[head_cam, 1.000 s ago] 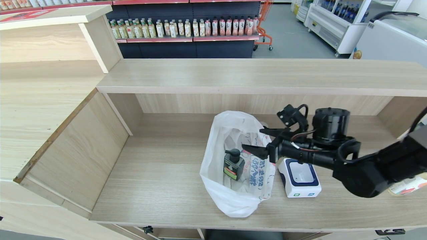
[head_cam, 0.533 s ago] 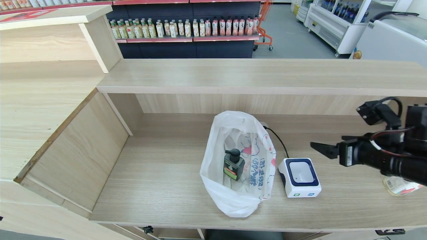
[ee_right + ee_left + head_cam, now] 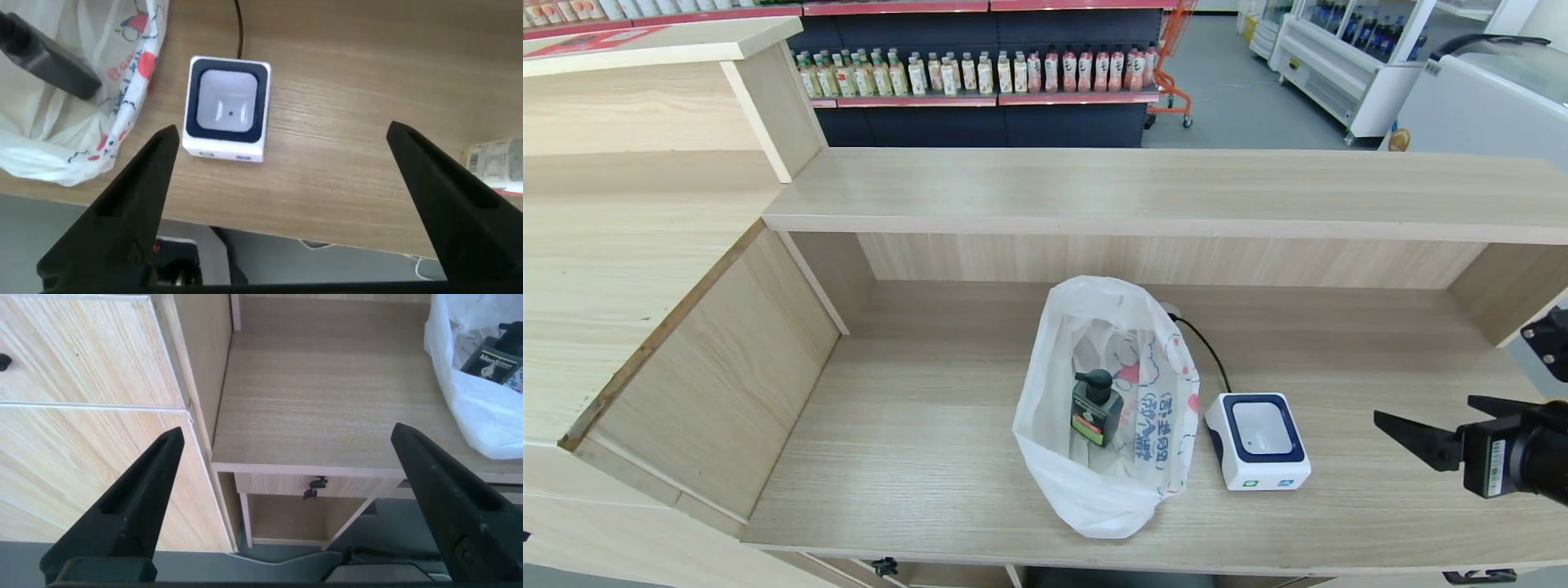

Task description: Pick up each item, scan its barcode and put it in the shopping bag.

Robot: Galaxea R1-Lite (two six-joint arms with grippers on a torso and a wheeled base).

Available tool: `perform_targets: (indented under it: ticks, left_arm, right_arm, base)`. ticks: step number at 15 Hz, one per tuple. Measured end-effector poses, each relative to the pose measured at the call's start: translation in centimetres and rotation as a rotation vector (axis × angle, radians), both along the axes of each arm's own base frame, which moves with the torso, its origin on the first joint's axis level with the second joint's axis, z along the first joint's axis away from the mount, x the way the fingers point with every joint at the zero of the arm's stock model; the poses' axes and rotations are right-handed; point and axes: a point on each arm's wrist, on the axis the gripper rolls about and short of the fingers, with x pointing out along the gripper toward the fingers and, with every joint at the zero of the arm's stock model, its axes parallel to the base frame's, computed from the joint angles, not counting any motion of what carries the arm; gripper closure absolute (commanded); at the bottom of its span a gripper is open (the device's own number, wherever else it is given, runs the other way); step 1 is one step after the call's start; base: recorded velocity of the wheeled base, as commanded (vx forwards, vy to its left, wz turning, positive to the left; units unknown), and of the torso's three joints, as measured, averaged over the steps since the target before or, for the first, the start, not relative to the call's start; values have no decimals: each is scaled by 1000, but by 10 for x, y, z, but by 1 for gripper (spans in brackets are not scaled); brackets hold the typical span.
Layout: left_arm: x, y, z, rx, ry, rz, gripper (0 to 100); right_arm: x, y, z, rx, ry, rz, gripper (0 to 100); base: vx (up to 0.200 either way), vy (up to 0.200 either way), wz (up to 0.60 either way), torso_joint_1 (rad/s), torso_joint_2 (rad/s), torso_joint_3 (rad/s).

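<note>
1. We see the shopping bag (image 3: 1045, 408) standing open near the middle of the wooden counter (image 3: 915, 457), its mouth turned up and toward the near side.
2. Inside it is a dark pump bottle (image 3: 1096, 406), its pump head pointing to the left.
3. The scanner (image 3: 1258, 441) sits just right of the bag with its window facing up. Its black cable (image 3: 1205, 351) runs off toward the far side, behind the bag.
4. The right gripper (image 3: 1421, 407) hangs over the right end of the counter, well right of the scanner. Its fingers are spread wide with nothing between them.
5. From the right wrist we find a pale labelled item (image 3: 497, 163) lying on the counter right of the scanner, cut off by the picture's edge.
6. The left gripper (image 3: 288, 431) is spread wide too and holds nothing. It hangs off the near left corner of the counter, with the bag well to its right.
</note>
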Motion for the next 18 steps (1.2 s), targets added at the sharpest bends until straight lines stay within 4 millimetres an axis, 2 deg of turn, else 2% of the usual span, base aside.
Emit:
perform_targets:
  ticks: [5, 17, 18]
  left_arm:
    - [0, 0, 0, 3, 0, 0, 0]
    - [0, 0, 0, -13, 0, 3, 0]
    - [0, 0, 0, -11, 1, 2, 0]
  right_arm:
    - [-13, -9, -4, 6, 51, -60, 0]
    - [-43, -8, -12, 48, 159, -66, 0]
    - [-46, -8, -12, 50, 168, -63, 0]
  base:
    - [0, -200, 0, 6, 1, 3]
    - [0, -200, 0, 2, 2, 2]
    - [0, 0, 0, 0, 0, 0]
